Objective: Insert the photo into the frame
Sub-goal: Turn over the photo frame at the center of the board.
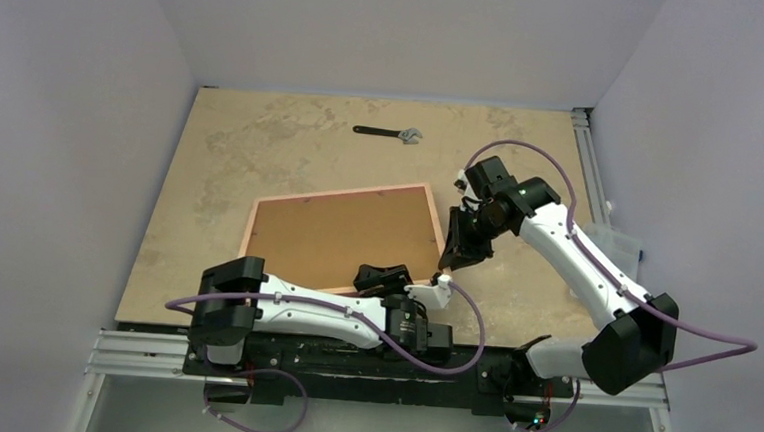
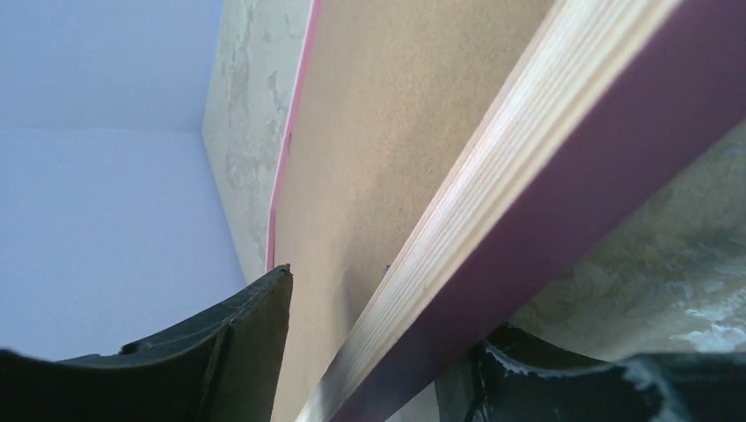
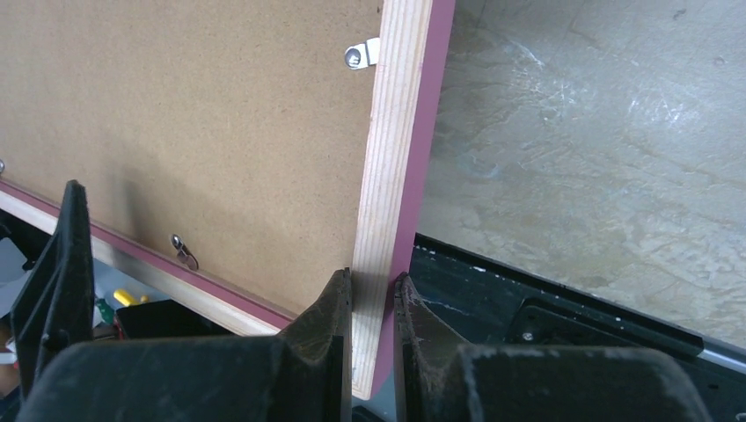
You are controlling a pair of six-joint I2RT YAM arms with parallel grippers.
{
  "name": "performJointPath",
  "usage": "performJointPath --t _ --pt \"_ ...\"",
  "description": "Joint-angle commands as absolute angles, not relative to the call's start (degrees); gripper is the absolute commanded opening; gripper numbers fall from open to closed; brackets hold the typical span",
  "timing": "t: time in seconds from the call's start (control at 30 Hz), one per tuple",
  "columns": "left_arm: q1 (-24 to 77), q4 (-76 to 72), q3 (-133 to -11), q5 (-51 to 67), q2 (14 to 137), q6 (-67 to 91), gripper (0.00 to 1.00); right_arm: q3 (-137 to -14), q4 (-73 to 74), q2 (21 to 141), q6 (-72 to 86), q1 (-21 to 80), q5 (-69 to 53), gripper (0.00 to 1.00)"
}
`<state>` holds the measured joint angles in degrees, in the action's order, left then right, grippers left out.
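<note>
While right end effector [image 1: 453, 248] is pinched tight on the frame [image 1: 339, 191] at its right edge, wrist cam shows both fingers [image 3: 330, 316] flat against the ply rim, so that hold looks solid. Left end effector [image 1: 382, 276] is at the near edge, jaws part-way apart w/ the rim btwn them; can't tell if the pads touch it. Frame is back-side up over mid bench [image 1: 211, 165] and looks tilted, going by its skewed outline. Brown backing board [image 1: 342, 239] is seated in the frame, turn clips [image 3: 362, 54] vis along the rim; can't say if they're locked. The photo isn't vis in any view. It may be under the board or elsewhere, no way to tell. Progress, my read: if photo is inside, job is mostly done, remaining = set frame down + check clips. If not, nothing real is done: board out, photo in, board back. Wrench [image 1: 388, 133] lies at far side, well apart from the rest
</note>
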<state>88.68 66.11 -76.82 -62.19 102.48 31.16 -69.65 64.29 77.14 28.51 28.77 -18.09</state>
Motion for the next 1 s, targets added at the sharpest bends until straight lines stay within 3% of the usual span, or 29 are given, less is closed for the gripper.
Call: performJointPath --t 0.0,0.2,0.37,0.5,0.6,0.67,0.97 --pt "87.80 69.66 -79.15 -67.55 102.13 34.48 0.50 -71.67 61.95 73.74 27.86 28.83 -26.05 0.00" --pt "87.96 74.38 -80.15 -69.69 102.37 37.85 0.24 -71.94 59.73 73.30 27.64 28.83 -28.68 0.02" --pt "88.43 78.35 -80.75 -70.08 101.47 41.26 0.12 -72.42 55.13 71.56 27.45 28.83 -29.00 0.12" --pt "89.00 80.05 -80.47 -68.92 99.24 43.62 0.07 -73.56 50.42 68.75 28.36 28.82 -26.99 0.50" --pt "89.31 80.47 -80.33 -68.22 97.55 44.29 0.04 -75.27 48.80 67.20 28.44 28.83 -24.71 0.70" --pt "89.48 81.96 -80.75 -68.32 96.65 45.81 0.02 -76.23 48.12 66.45 28.10 28.83 -23.98 0.77" --pt "90.46 91.13 -84.56 -69.14 92.80 51.63 0.00 -78.39 44.45 63.32 25.11 28.75 -18.81 0.81"
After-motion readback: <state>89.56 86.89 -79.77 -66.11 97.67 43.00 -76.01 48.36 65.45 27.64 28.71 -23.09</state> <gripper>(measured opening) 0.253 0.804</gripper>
